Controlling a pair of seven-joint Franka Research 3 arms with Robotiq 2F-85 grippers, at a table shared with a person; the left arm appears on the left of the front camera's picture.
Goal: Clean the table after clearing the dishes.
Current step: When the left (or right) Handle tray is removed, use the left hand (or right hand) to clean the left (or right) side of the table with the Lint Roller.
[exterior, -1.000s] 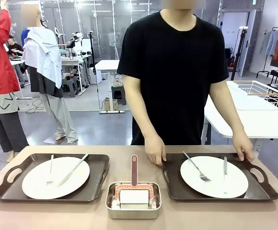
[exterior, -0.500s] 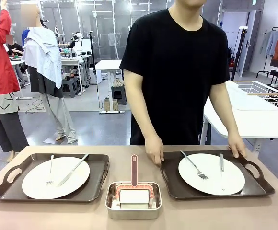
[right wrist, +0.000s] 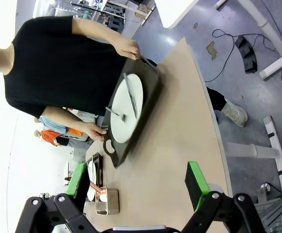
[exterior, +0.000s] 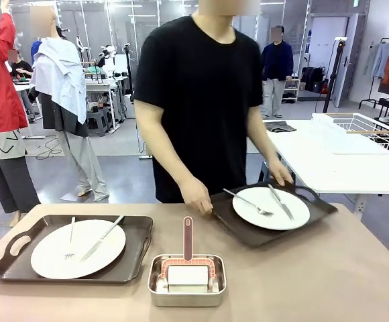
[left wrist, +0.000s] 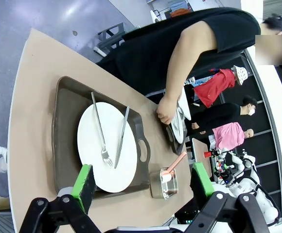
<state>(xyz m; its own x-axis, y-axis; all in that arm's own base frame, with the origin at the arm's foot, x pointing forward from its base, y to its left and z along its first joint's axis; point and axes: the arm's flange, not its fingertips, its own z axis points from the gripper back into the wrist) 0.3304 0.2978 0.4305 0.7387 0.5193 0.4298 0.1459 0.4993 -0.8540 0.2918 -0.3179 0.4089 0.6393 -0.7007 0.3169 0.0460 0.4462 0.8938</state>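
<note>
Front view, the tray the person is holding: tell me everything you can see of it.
The tray is dark brown and rectangular with a raised rim and cut-out handles; it looks like matte plastic. It carries a round white plate with a silver fork and knife lying on it. The person grips it with one hand at the near-left end and the other hand at the far end. It sits skewed and appears raised off the table, above its far right part.

Grey polished floor (exterior: pixel 127 181), evenly lit. A white side surface (exterior: pixel 342 168) at right carries a wire rack (exterior: pixel 359 127). Cluttered workbenches (exterior: pixel 105 87) stand behind.
</note>
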